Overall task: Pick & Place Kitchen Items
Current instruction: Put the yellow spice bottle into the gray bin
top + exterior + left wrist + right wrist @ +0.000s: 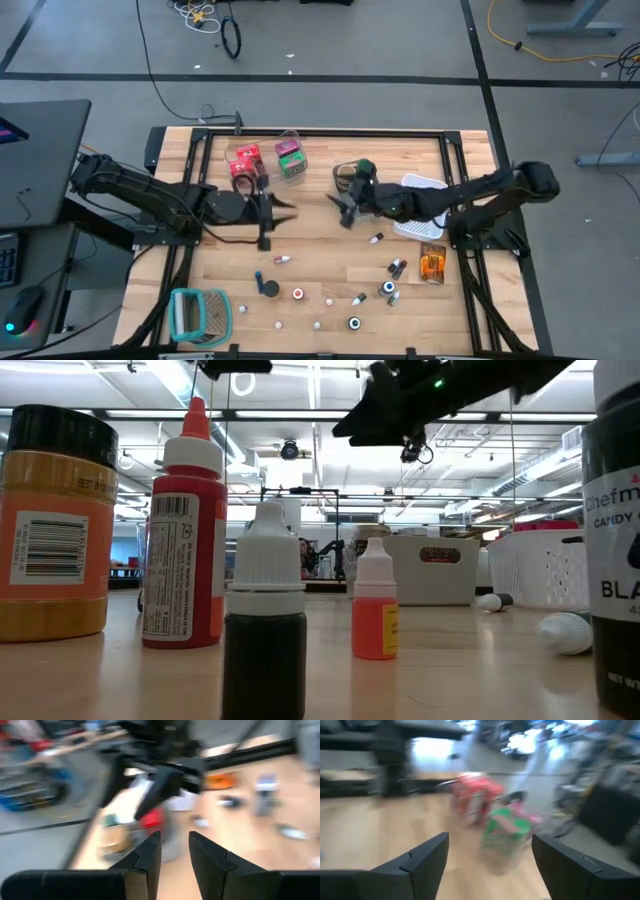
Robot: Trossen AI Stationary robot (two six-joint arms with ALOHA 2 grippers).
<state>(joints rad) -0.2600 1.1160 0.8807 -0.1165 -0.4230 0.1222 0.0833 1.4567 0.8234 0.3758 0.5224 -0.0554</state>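
Right gripper (345,208), fingers spread wide and empty, should square up to the green packet (291,164) before closing.

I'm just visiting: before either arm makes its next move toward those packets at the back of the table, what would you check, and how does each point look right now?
1. Right end effector open and empty: ok, fingers wide apart.
2. Green packet ahead of the right end effector, unobstructed: ok.
3. Red packet apart from the green packet: ok in the high view, though close.
4. Left end effector empty: ok, narrow gap with nothing between the fingers.
5. The two arms clear of each other over the table's middle: cannot tell, they face each other closely.
6. Small capped bottles away from both arms: ok.
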